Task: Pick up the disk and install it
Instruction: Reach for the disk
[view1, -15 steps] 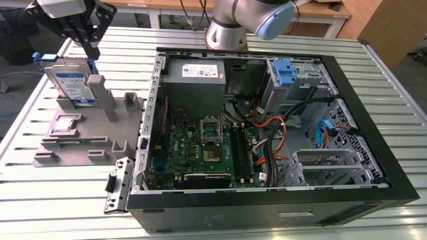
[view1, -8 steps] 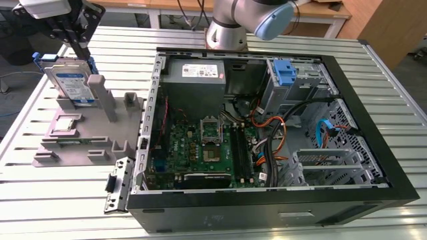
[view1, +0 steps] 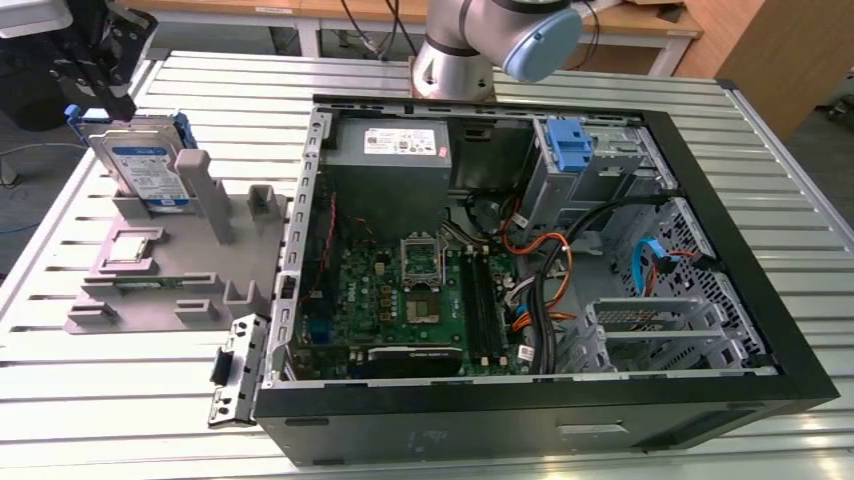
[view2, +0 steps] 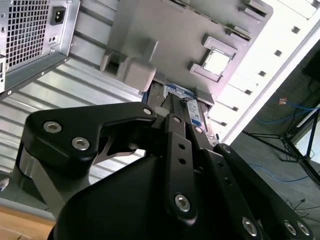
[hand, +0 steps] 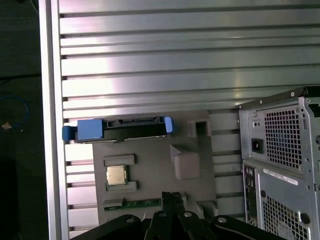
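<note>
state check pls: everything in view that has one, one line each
disk: upright in the grey fixture, not lifted
gripper: close above the disk, not holding it
computer case: open, side panel off
blue bracket: mounted in the case's drive cage
chip: flat in its fixture pocket
memory stick: lying in a fixture slot

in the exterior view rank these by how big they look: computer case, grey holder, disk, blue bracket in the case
1. computer case
2. grey holder
3. disk
4. blue bracket
All gaps look clear.
</note>
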